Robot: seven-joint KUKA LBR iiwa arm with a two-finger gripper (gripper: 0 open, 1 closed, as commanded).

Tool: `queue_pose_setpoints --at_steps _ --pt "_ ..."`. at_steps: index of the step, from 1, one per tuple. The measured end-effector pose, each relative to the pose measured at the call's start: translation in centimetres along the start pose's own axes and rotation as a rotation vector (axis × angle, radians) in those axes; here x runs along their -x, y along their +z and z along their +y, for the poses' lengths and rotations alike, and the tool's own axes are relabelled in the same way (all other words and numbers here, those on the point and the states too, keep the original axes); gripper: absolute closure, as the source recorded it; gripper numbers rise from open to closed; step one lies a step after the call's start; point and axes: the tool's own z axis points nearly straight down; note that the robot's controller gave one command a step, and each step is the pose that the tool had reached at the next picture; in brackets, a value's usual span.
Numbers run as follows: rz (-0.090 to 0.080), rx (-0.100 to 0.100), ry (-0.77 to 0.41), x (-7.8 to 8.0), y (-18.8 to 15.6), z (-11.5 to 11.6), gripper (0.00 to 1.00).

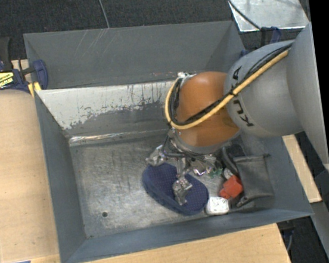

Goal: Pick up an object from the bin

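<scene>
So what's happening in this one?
The KUKA arm reaches into the grey bin from the right. Its gripper is down over a dark blue, soft-looking rounded thing lying near the bin's front wall, right of the middle. Just right of it lie a small white piece and a red piece. Nothing is lifted yet.

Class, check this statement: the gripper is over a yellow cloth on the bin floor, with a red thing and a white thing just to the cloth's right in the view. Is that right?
Not quite. The cloth is dark blue, not yellow, as the camera view shows. The rest stands: the gripper is over it, with the red thing and the white thing just to its right.
</scene>
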Motion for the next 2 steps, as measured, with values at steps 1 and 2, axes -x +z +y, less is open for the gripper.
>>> queue_pose_setpoints --at_steps 1,2 --pt "-0.003 0.0 0.001 0.1 -0.1 0.0 1.0" --pt "-0.02 0.0 -0.244 0.6 -14.6 -0.7 1.0"
